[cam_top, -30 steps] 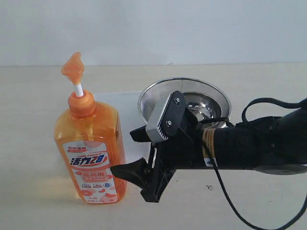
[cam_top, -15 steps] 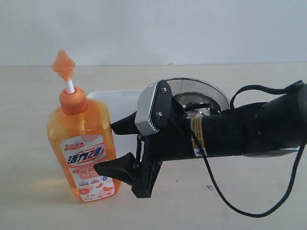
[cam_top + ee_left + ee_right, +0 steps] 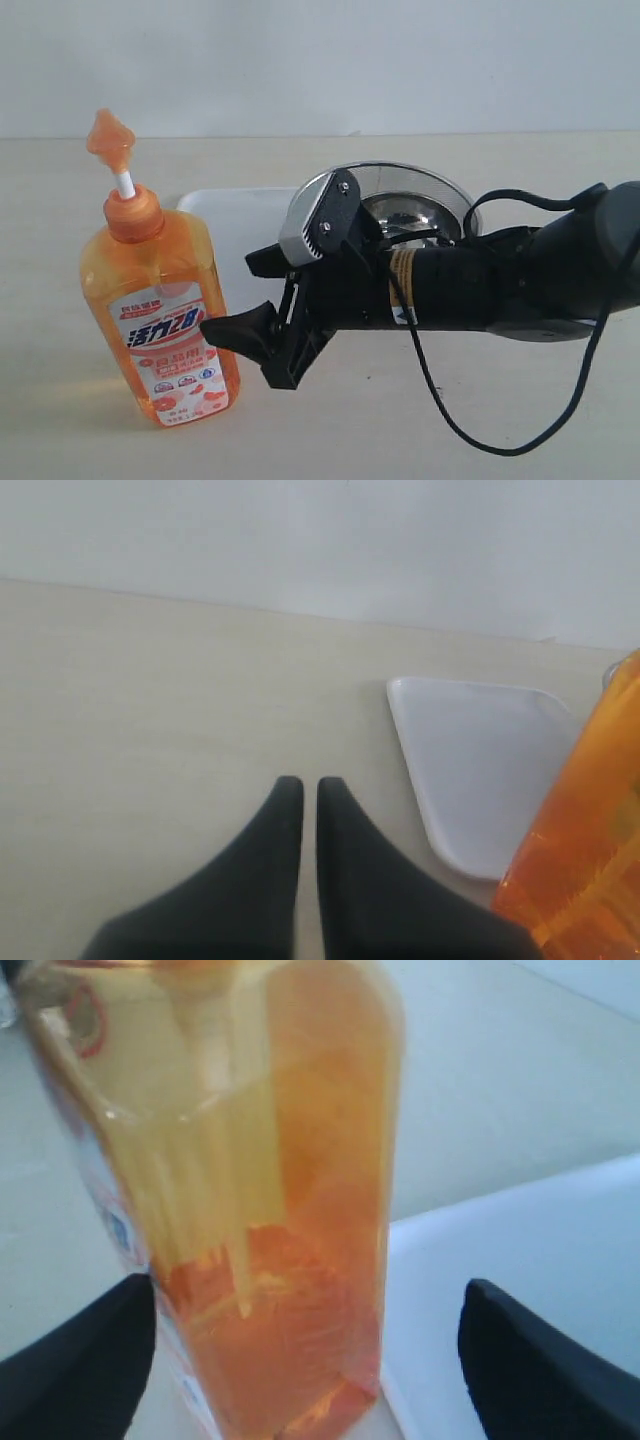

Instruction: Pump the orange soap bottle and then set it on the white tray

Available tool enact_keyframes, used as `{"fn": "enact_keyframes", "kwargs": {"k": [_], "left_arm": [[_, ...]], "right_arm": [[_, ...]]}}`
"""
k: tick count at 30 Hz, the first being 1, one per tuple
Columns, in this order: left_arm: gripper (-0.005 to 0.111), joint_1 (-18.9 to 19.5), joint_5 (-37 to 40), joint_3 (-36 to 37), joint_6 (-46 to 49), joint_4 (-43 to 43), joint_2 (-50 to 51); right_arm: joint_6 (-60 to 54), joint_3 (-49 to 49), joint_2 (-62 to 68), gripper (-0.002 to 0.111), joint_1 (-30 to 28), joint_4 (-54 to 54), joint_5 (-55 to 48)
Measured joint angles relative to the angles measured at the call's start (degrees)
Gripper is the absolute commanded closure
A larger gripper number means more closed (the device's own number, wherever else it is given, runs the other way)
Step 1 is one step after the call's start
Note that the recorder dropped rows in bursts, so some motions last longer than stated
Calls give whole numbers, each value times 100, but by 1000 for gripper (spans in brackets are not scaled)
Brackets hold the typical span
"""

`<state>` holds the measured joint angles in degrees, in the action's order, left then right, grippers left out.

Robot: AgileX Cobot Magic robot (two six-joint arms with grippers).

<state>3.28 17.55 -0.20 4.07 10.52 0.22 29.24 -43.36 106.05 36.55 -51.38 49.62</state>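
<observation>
Right gripper (image 3: 230, 297): jaws wide apart, one to each side of the bottle (image 3: 160, 310), which in the right wrist view fills the gap between them; we note one fingertip (image 3: 110, 1330) just beside the bottle's lower wall and the other well apart from it, nothing clamped. Left gripper (image 3: 302, 785): fingers together, only a thin slit between, held above bare table (image 3: 60, 200). Bottle, orientation: standing on its base on the table, long axis near vertical, top leaning slightly to the exterior view's left; pump head uppermost, raised on a white stem. We cannot tell which way the spout points. Bottle, appearance: translucent orange body, flat-sided with rounded shoulders, orange collar and pump head, white-orange label with blue characters facing the exterior camera; the dip tube shows pale through the wall in the right wrist view. Bottle, position: on the table, off the tray (image 3: 230, 215), its base just beside the tray's near edge. Tray: white, shallow, behind the bottle and to its right, partly hidden by the right arm. Strainer (image 3: 400, 178) with a steel bowl (image 3: 410, 215) inside stands just beside the tray's right side. Open table lies left of and in front of the bottle; a black cable (image 3: 430, 390) loops down from the right arm in front.
</observation>
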Motion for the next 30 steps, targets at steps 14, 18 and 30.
{"fn": "enact_keyframes", "kwargs": {"k": [14,18,30], "left_arm": [[102,0,0,0,0,0,0],[102,0,0,0,0,0,0],[102,0,0,0,0,0,0]], "right_arm": [[97,0,0,35,0,443,-164],[97,0,0,35,0,281,-164],[-557,0,0,35,0,-502,-84]]}}
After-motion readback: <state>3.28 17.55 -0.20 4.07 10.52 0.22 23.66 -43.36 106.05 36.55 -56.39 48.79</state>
